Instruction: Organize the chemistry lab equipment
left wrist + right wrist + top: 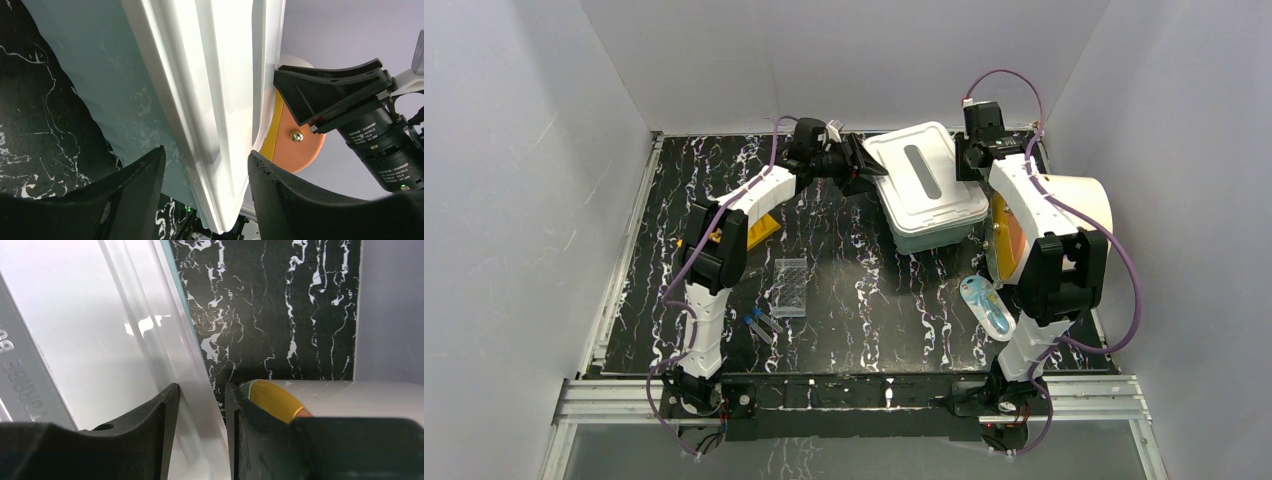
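Four loose items lie out on the black white-veined table [864, 270] in the left half of the top view. A yellow-orange holed test-tube rack [764, 228] sits partly under the left arm. A clear plastic well plate [791, 287] is just below it, and two blue-capped clear tubes [764, 325] are near the lower left. A pale blue-and-white packaged thing [989, 305] that I cannot identify lies at lower right, beside the right arm. No beaker, tubing or forceps shows in any view. The white-lidded, pale-teal plastic storage box [924, 175] stands at upper centre with its lid on, so its contents are hidden. The left gripper [862, 168] is at the lid's left edge and the right gripper [969, 160] at its right edge. In the left wrist view the left gripper's [206, 152] jaws stand part-way apart astride the lid's rim. In the right wrist view the right gripper's [201, 387] jaws sit closer together around the opposite rim. I cannot tell whether either pair is actually pressing on the lid. As I judge it, the sorting is barely under way. The box needs opening, and the rack, plate and tubes have yet to be put away.
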You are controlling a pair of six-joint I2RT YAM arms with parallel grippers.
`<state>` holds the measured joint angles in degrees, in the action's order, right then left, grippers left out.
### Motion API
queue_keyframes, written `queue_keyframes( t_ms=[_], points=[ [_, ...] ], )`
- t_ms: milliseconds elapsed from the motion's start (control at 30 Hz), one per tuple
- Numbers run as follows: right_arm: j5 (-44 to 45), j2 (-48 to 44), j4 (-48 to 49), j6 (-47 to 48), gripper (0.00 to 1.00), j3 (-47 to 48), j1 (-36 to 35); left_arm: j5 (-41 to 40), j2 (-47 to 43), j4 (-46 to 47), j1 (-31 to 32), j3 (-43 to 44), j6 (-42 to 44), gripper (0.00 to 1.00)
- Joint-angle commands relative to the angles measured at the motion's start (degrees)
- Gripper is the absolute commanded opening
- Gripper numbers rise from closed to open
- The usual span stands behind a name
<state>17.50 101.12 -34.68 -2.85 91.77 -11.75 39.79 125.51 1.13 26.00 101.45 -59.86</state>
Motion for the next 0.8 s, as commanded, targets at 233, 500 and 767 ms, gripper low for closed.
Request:
queue_keyframes(
  t_ms=[233, 500, 767],
  points=[
    [3.00, -0.06, -1.06, -1.27, 0.36, 1.79, 0.20, 0.86, -0.43, -0.66, 0.10, 2.96, 2.42, 0.63],
    [-1.19, -0.87, -1.54, -0.47, 0.36, 0.69, 0.15, -0.26, -0.71, -3.22, 0.16, 1.12, 3.76, 0.62],
    [-2.75, -3.16, -1.05, 0.16, 0.37, -2.57, 0.20, -2.43, 0.45, -9.88, 0.19, 1.62, 9.44, 0.58]
  ],
)
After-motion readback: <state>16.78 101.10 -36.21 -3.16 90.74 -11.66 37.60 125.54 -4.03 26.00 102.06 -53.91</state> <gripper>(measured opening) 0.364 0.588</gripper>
